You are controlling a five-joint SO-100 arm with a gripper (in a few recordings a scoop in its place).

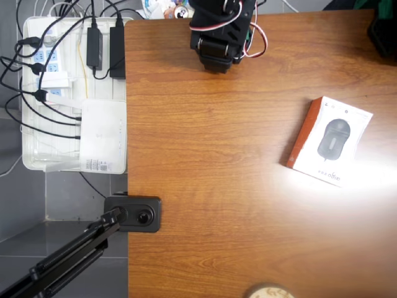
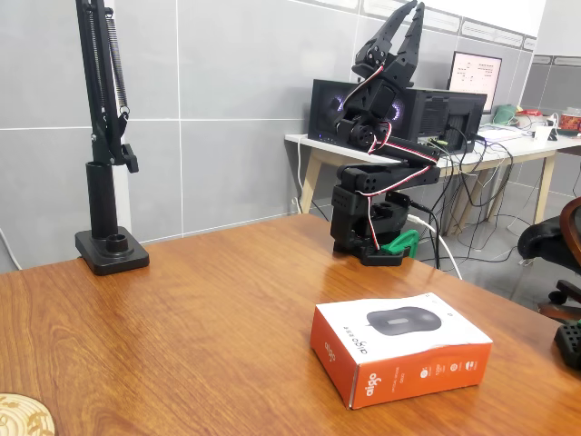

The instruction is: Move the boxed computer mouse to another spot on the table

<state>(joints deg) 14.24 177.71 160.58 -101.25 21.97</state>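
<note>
The boxed computer mouse (image 1: 330,141) lies flat on the brown wood-grain worktop (image 1: 217,186), toward the right side in the overhead view, slightly rotated so its long axis tilts from the worktop edges. Its white top face carries a picture of a dark grey mouse and a short line of small dark lettering too small to read. In the fixed view the box (image 2: 400,347) shows an orange-red side panel with a white logo, not clearly legible, and a row of small round icons. The end effector (image 2: 402,25) is raised high on the folded black arm, well apart from the box and behind it, fingers pointing upward and slightly spread with nothing between them. In the overhead view the arm base (image 1: 220,34) sits at the top edge of the worktop, well to the upper left of the box.
</note>
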